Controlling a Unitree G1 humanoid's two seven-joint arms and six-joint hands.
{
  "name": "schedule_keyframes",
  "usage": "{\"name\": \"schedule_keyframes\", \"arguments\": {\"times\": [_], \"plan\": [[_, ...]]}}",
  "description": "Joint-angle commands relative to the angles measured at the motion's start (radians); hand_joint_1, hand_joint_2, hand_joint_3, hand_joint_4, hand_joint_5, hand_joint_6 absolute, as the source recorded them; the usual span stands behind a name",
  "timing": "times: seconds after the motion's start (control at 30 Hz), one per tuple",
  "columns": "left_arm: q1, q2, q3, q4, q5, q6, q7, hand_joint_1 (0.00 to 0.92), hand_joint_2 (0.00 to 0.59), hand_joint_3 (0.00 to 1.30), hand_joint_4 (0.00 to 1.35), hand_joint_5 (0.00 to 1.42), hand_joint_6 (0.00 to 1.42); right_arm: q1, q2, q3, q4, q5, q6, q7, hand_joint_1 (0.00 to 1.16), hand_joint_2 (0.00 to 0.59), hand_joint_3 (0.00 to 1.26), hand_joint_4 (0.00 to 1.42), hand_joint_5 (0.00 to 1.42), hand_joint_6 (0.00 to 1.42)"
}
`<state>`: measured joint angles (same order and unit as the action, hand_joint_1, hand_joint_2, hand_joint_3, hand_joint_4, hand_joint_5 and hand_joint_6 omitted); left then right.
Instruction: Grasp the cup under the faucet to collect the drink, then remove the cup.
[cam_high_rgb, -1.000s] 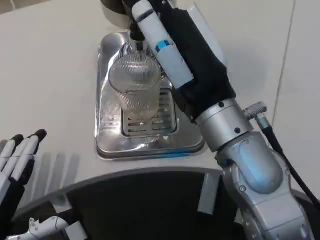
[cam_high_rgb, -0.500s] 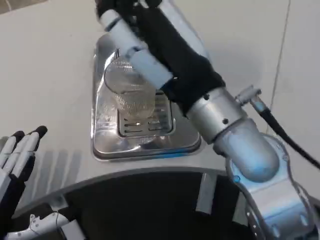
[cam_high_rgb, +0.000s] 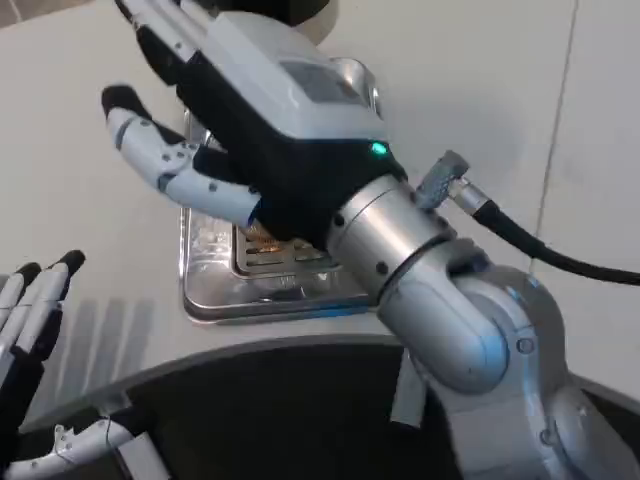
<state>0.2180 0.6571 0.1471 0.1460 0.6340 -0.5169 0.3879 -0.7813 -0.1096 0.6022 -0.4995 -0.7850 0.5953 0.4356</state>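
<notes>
Right hand (cam_high_rgb: 255, 110), fingers spread and holding nothing, hovers at upper centre over the metal drip tray (cam_high_rgb: 215, 290). Left hand (cam_high_rgb: 30, 320), fingers straight together, rests lower left.

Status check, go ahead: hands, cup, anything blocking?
Right robot hand open, fingers spread over the drip tray. Left robot hand open, idle at table edge. Cup hidden behind right hand; can't confirm.

My right hand (cam_high_rgb: 265, 120) reaches forward, back turned up, fingers (cam_high_rgb: 160, 155) spread wide and holding nothing I can see (the palm is hidden). My left hand (cam_high_rgb: 30, 320) waits low, fingers straight together.
</notes>
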Motion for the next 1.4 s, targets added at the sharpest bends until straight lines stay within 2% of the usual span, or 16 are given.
{"name": "schedule_keyframes", "arguments": {"times": [0.03,0.13,0.27,0.53,0.8,1.23,1.33,1.4], "plan": [[-0.024,-0.017,0.000,0.030,-0.020,-0.004,0.010,0.000,0.023,0.00,0.00,0.00,0.00,0.040,0.001,0.066,-0.069,-0.098,-0.005,0.097,0.00,0.586,0.00,0.00,0.00,0.00],[-0.067,-0.038,-0.003,0.052,-0.047,-0.004,0.003,0.000,0.020,0.00,0.00,0.00,0.00,0.078,0.009,0.063,-0.090,-0.141,-0.019,0.125,0.00,0.586,0.00,0.00,0.00,0.00],[-0.139,-0.067,-0.022,0.072,-0.088,0.002,-0.021,0.000,0.020,0.00,0.00,0.00,0.00,0.111,0.012,0.049,-0.098,-0.156,-0.042,0.134,0.00,0.586,0.00,0.00,0.00,0.00],[-0.266,-0.117,-0.078,0.111,-0.081,0.013,-0.024,0.000,0.017,0.00,0.00,0.00,0.00,0.119,0.038,0.015,-0.080,-0.182,-0.074,0.128,0.00,0.586,0.00,0.00,0.00,0.00],[-0.338,-0.138,-0.110,0.149,-0.087,0.009,-0.027,0.000,0.016,0.00,0.00,0.00,0.00,0.096,0.079,-0.017,-0.037,-0.213,-0.085,0.128,0.00,0.586,0.00,0.00,0.00,0.00],[-0.379,-0.138,-0.146,0.193,-0.087,-0.021,-0.027,0.000,0.014,0.00,0.00,0.00,0.00,0.102,0.117,-0.048,-0.027,-0.232,-0.094,0.145,0.00,0.586,0.00,0.00,0.00,0.00],[-0.392,-0.144,-0.157,0.203,-0.081,-0.023,-0.024,0.001,0.014,0.00,0.00,0.00,0.00,0.126,0.124,-0.056,-0.046,-0.234,-0.095,0.123,0.00,0.586,0.00,0.00,0.00,0.00],[-0.400,-0.146,-0.165,0.207,-0.079,-0.023,-0.021,0.001,0.014,0.00,0.00,0.00,0.00,0.174,0.137,-0.069,-0.074,-0.232,-0.104,0.066,0.00,0.586,0.00,0.00,0.00,0.00]]}}
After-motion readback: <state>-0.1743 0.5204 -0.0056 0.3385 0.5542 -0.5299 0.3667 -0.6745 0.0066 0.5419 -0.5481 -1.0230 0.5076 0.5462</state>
